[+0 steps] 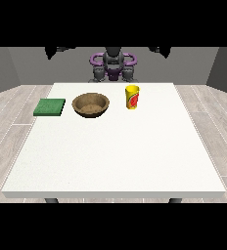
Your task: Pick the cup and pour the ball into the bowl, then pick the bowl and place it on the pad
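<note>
Three things on white table (115, 161), green pad (50, 107), wooden bowl (90, 104), yellow cup (131, 97)

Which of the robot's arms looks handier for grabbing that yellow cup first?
Probably its own left arm: the yellow cup with a red label stands at the view's right, the left arm's side, while the wooden bowl sits toward the other side.

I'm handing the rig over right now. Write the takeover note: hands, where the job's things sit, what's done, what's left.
Hands: neither shows over the table; state unknown.
Cup: yellow, upright on the table, right of the bowl and apart from it. Ball not visible from here.
Bowl: wooden, looks empty, between pad and cup.
Pad: green, flat at the table's left edge, nothing on it.
Done: nothing.
Left: pick the cup, pour the ball into the bowl, move the bowl onto the pad.
</note>
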Robot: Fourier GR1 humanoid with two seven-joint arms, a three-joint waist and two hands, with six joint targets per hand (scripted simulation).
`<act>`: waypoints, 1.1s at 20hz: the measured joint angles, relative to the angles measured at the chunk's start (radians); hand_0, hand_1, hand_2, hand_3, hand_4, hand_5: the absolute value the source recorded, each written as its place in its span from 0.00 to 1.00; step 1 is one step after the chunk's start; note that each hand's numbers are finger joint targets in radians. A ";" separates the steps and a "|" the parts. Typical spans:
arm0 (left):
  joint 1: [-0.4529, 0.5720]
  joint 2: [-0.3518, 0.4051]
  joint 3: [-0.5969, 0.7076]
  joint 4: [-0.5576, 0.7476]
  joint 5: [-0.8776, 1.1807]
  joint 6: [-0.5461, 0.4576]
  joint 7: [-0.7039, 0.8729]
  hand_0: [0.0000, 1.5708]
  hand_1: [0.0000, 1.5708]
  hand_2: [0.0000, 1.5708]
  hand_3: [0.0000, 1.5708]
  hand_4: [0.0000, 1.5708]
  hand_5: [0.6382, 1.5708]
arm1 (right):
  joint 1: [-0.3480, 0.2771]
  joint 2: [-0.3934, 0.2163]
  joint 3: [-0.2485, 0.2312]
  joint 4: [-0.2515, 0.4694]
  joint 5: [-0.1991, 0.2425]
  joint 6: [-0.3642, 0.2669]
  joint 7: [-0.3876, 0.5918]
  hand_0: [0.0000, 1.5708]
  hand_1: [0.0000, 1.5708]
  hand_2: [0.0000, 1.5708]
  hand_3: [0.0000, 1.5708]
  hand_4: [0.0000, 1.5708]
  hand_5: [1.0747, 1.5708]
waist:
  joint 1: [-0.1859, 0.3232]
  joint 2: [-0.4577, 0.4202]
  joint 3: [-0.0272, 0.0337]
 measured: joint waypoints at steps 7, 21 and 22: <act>-0.048 -0.023 0.017 0.159 -0.034 -0.001 -0.227 0.00 0.00 0.00 0.00 0.00 0.95 | -0.051 0.039 0.021 0.045 0.044 -0.009 -0.094 0.00 0.00 0.00 0.00 0.00 1.00 | -0.018 0.123 -0.0003; -0.144 -0.105 -0.013 0.590 -0.101 0.143 -0.659 0.00 0.00 0.00 0.00 0.00 0.94 | -0.105 -0.008 -0.019 0.138 0.032 0.086 -0.230 0.00 0.00 0.00 0.00 0.00 1.00 | -0.095 0.259 -0.0007; -0.164 -0.103 -0.007 0.625 -0.103 0.144 -0.681 0.00 0.00 0.00 0.00 0.00 0.94 | -0.112 -0.005 -0.019 0.147 0.032 0.089 -0.240 0.00 0.00 0.00 0.00 0.00 1.00 | -0.095 0.268 -0.0006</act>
